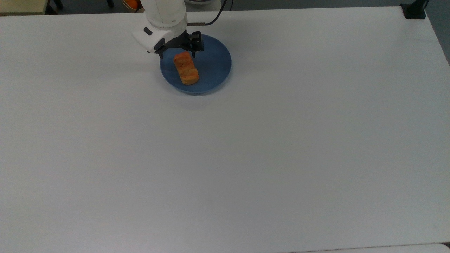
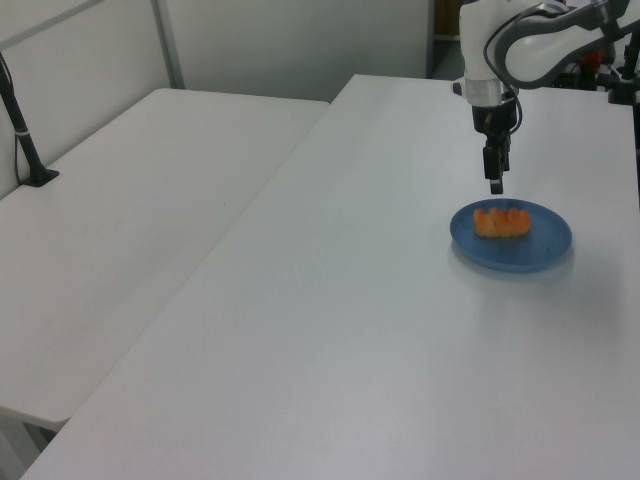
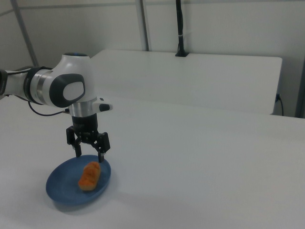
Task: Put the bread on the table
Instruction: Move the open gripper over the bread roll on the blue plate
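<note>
In the top view, one bread (image 1: 186, 68) lies on one blue plate (image 1: 214, 66), a little to the top view's left of the plate's middle, with its long side running from far to near. The gripper (image 1: 177, 53) hangs over the far end of the bread, at the far left part of the plate, and its two fingers stand wide apart, one on each side of that end; they hold nothing. The plate rests on the table (image 1: 246, 158), in the far part and left of the centre in the top view. In the left view, the bread (image 2: 502, 221) lies across the plate (image 2: 535, 250) and the gripper (image 2: 495, 184) points straight down just above it, with a gap between the fingertips and the bread. In the right view, the bread (image 3: 89, 175) is on the plate (image 3: 62, 191) at the near left of the table (image 3: 200, 162), and the gripper (image 3: 89, 154) is directly above its far end, jaws spread wider than the bread, not touching it. There is one arm, one plate and one bread; a second white table (image 3: 190, 76) stands behind.
</note>
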